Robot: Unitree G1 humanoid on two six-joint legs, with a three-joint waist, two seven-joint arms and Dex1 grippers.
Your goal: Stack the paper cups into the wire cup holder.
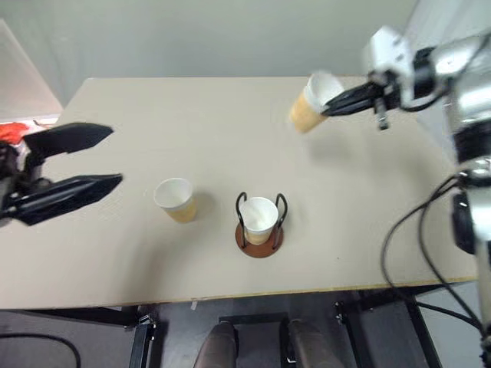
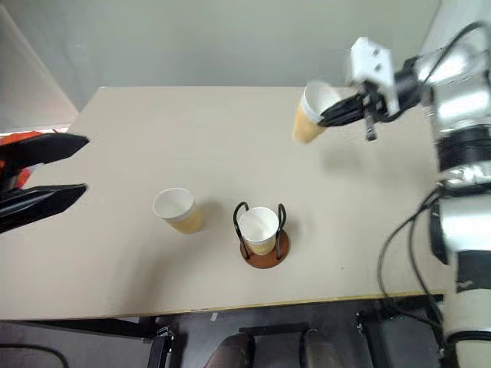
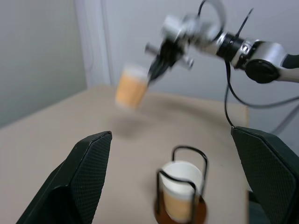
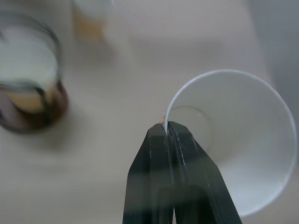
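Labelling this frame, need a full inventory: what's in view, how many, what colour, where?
cup in holder: 1, tan-yellow with white inside, upright between the wire loops.
cup on table: 1, same colours, upright, apart from the holder on the robot's left of it.
held cup: 1, same colours, tilted, in the air over the far right of the table, pinched by its rim.
holder: 1, reddish-brown disc base with black wire loops, near the table's front edge, about centre.
table: 1, beige.
cables: black, hanging at the table's right edge.
left gripper: black fingers, open, over the table's left edge, holding nothing.
right gripper: black fingers, shut on the held cup's rim.
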